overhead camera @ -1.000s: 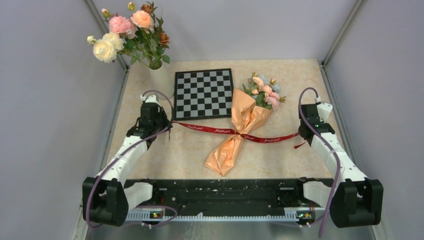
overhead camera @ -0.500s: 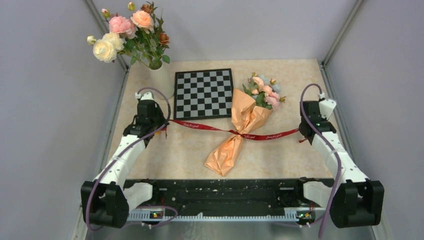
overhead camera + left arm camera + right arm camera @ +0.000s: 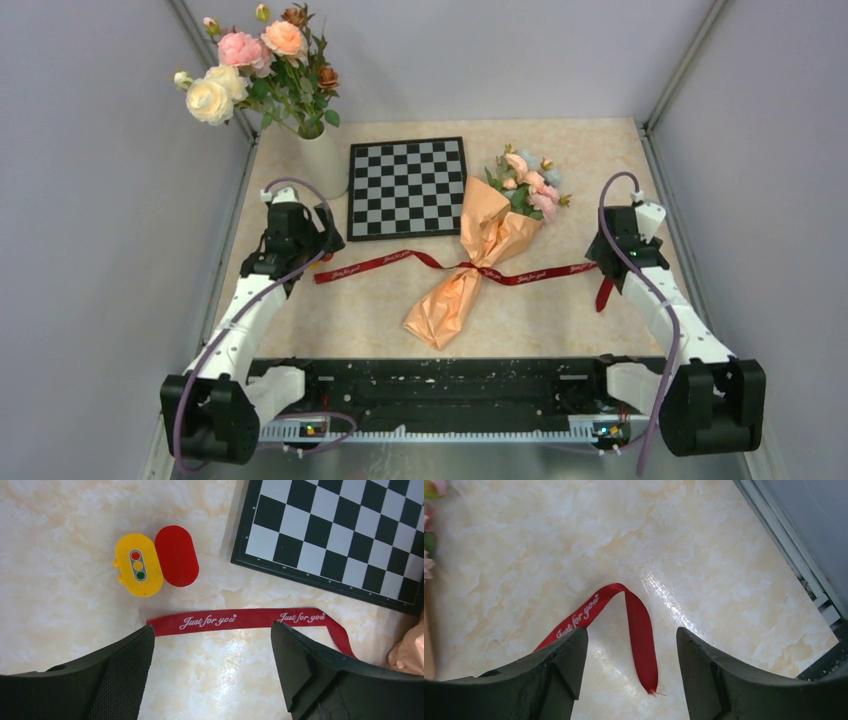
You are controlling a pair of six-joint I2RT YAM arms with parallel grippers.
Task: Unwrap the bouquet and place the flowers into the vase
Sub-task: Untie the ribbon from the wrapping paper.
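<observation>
Plainly, the left gripper [image 3: 212,635] is held open, the dark red ribbon [image 3: 235,619] lying flat just beyond its fingertips, untouched. The right gripper [image 3: 631,637] is parted too, the ribbon's other end loose on the table below its fingers. The wrapped bouquet [image 3: 490,235] is seen midway between both grippers.

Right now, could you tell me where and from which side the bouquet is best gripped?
Probably at its pinched waist, where the ribbon crosses the bouquet: that is its narrowest part. Come from above with jaws across the bundle, since it lies flat and slanted on the table, flowers at the far end.
</observation>
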